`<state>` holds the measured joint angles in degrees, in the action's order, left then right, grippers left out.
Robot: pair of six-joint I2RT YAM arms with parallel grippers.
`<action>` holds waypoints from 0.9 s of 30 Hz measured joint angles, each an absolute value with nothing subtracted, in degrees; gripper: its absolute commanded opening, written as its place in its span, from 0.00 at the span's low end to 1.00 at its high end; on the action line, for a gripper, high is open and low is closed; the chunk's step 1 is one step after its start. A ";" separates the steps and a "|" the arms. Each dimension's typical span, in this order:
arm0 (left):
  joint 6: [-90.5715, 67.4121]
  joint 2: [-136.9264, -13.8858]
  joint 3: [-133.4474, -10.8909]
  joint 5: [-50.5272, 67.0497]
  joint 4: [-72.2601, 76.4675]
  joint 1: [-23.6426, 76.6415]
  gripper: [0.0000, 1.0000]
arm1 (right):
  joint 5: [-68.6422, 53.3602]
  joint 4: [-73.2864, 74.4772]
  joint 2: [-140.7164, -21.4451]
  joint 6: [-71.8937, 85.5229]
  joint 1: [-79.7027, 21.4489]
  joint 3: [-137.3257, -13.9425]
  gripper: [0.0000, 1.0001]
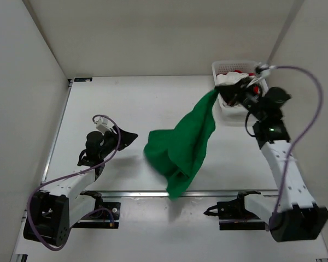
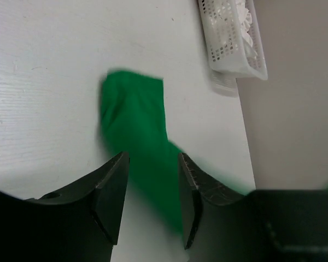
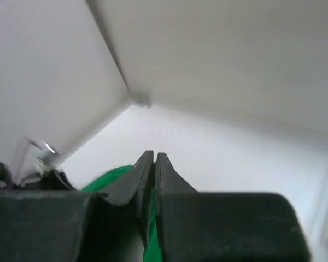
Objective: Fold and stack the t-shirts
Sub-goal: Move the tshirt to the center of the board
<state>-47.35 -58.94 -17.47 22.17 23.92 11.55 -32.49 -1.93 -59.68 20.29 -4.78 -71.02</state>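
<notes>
The bright green t-shirt (image 1: 180,144) hangs stretched from its top corner near the basket down to a bunched heap on the table's middle. My right gripper (image 1: 221,94) is raised beside the basket and shut on that corner; in the right wrist view the green cloth (image 3: 106,177) shows pinched between the closed jaws of the right gripper (image 3: 154,155). My left gripper (image 1: 129,136) hovers left of the heap, open and empty. In the left wrist view the green t-shirt (image 2: 134,114) lies beyond the left gripper (image 2: 152,158). A white t-shirt (image 1: 228,79) and a red one (image 1: 239,71) sit in the basket.
The white mesh basket (image 1: 225,113) stands at the table's far right corner against the side wall, also seen as the basket (image 2: 229,54) in the left wrist view. White walls enclose the table at the back and both sides.
</notes>
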 measured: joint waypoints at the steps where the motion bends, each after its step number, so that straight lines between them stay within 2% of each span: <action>1: -47.18 -58.76 -17.47 21.98 23.59 11.77 0.53 | -32.95 -5.13 -60.20 22.83 -3.66 -62.72 0.00; 4: -45.78 -59.05 -17.52 19.81 20.78 14.04 0.56 | -32.23 -6.17 -66.85 28.51 0.05 -43.94 0.00; 6: -44.80 -59.66 -17.52 17.91 18.68 15.99 0.55 | -31.88 -2.72 -68.93 31.44 3.36 -35.79 0.00; 8: -43.81 -60.31 -17.52 15.92 16.56 17.67 0.58 | -31.18 -0.56 -68.55 32.91 5.89 -34.06 0.00; 11: -42.74 -60.97 -17.54 13.41 14.11 18.81 0.61 | -28.93 -1.08 -66.85 33.34 6.79 -38.20 0.01; 14: -41.54 -61.84 -18.37 9.78 11.62 19.94 0.65 | -26.79 -2.22 -66.26 33.23 4.95 -44.07 0.31; 19: -38.30 -65.30 -22.74 2.13 6.35 24.43 0.71 | -15.77 2.79 -67.09 31.55 -2.17 -52.18 0.54; 20: -37.56 -66.74 -24.14 0.93 5.69 25.58 0.72 | -12.97 4.25 -66.89 31.33 -3.79 -52.31 0.53; 24: -34.83 -73.69 -29.61 -3.68 3.33 29.45 0.75 | -7.35 8.84 -64.86 31.79 -7.79 -48.10 0.38; 27: -33.06 -79.90 -32.88 -5.21 2.44 30.72 0.76 | -5.37 10.48 -60.45 33.65 -10.24 -39.64 0.37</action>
